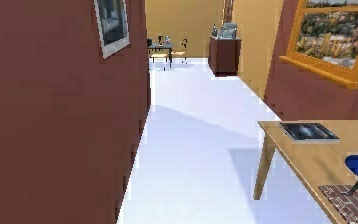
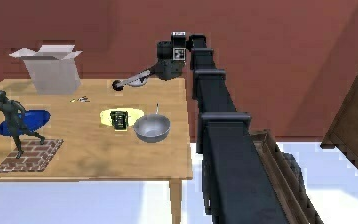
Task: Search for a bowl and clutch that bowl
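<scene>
A grey metal bowl with a thin utensil leaning in it stands on the wooden table, near the table's right side in the arm side view. The dark arm rises past the table's right edge. At its far end the gripper points left over bare tabletop and holds nothing. The bowl lies below and a little right of the fingers. Just left of the bowl, a dark cup sits on a yellow plate.
An open white box stands at the table's far left; a dark statue on a brick base stands in front. The forward view has a white-floored corridor between red-brown walls, the table's corner and a far dark cabinet.
</scene>
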### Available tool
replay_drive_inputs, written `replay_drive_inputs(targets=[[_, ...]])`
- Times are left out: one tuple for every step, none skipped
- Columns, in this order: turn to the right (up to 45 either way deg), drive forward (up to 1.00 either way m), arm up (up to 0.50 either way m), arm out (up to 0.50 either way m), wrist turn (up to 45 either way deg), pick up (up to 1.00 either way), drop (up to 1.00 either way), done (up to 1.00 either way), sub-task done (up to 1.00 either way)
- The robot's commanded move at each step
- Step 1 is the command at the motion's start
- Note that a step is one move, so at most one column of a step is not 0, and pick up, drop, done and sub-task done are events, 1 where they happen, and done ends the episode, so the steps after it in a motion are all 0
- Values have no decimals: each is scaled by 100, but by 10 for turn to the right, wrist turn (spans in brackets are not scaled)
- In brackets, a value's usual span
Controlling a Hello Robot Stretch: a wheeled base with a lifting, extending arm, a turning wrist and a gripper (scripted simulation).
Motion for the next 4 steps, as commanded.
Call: replay_drive_inputs(targets=[[0,0,0,0,270,0,0,0,0],[0,0,-26,0,0,0,0,0,0],[0,0,0,0,0,100,0,0,0],[0,0,10,0,0,0,0,0,0]])
